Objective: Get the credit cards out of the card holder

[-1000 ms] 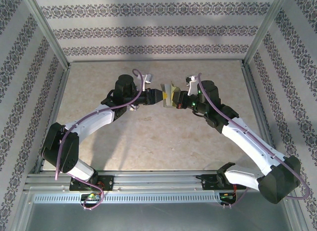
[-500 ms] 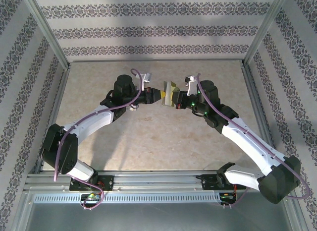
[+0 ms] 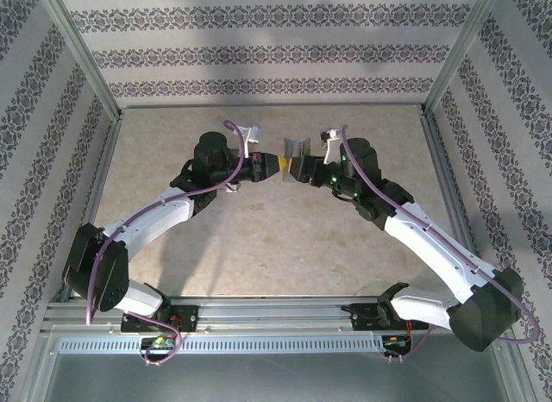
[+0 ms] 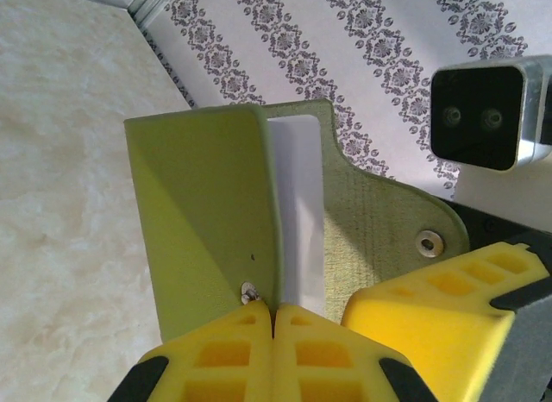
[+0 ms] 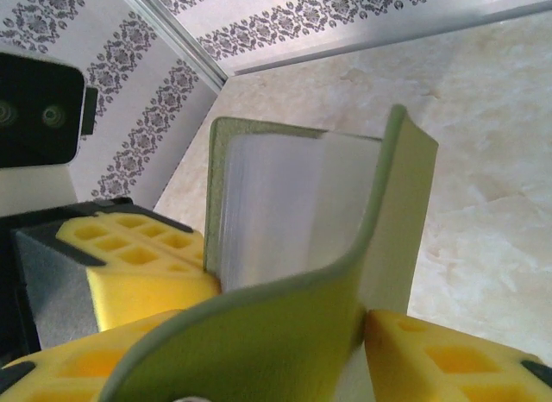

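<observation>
The card holder [image 3: 296, 150] hangs splayed above the desk [image 3: 259, 247], with the left hand [image 4: 274, 314] clenched on one edge. The right hand [image 5: 276, 333], released, straddles one flap. The credit cards [image 5: 276, 204] stand lengthwise inside the holder, straight ahead of that hand.

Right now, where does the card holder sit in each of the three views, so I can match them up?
Top external: card holder upper centre, over the table.
Left wrist: card holder in the centre, rising from the shut left gripper.
Right wrist: card holder in the centre, spread open toward the camera.
Shared landmark: the beige marbled table behind it in all three.
</observation>
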Motion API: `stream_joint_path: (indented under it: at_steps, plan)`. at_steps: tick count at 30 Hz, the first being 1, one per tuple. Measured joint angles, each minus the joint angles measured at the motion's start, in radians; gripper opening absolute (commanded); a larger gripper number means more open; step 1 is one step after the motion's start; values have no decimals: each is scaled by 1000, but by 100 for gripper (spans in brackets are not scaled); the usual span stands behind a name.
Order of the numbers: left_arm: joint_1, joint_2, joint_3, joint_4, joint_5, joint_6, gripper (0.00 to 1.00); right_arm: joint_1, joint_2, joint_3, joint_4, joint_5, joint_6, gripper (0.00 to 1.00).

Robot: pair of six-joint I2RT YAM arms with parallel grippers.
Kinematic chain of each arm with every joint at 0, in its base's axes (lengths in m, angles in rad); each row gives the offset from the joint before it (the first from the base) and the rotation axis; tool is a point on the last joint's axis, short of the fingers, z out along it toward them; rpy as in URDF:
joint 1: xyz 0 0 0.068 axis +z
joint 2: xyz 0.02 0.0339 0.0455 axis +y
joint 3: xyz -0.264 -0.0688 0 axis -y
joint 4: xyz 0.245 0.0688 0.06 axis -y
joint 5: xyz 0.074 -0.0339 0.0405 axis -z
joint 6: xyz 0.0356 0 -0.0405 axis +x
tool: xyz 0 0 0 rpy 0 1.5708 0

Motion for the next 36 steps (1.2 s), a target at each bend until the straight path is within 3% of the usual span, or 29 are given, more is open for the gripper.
stream_joint_path:
  at_steps: [4, 8, 18, 23, 30, 36]
  plan:
    - [-1, -2, 0, 0, 0, 1, 0, 0, 10, 1, 7, 0, 4, 65]
    - [-4, -10, 0, 0, 0, 1, 0, 0, 16, 2, 13, 0, 5, 60]
    - [-5, -31, 0, 0, 0, 3, 0, -3, 14, 3, 19, 10, 2, 27]
    - [-5, -39, 0, 0, 0, 8, 0, -5, 1, 2, 15, 18, -2, 3]
    - [-6, -47, 0, -4, -15, 23, 55, -11, -16, 2, 5, 18, 1, 0]
    - [-6, -47, 0, -6, -23, 12, 67, -11, -22, 2, 3, 17, -2, 0]
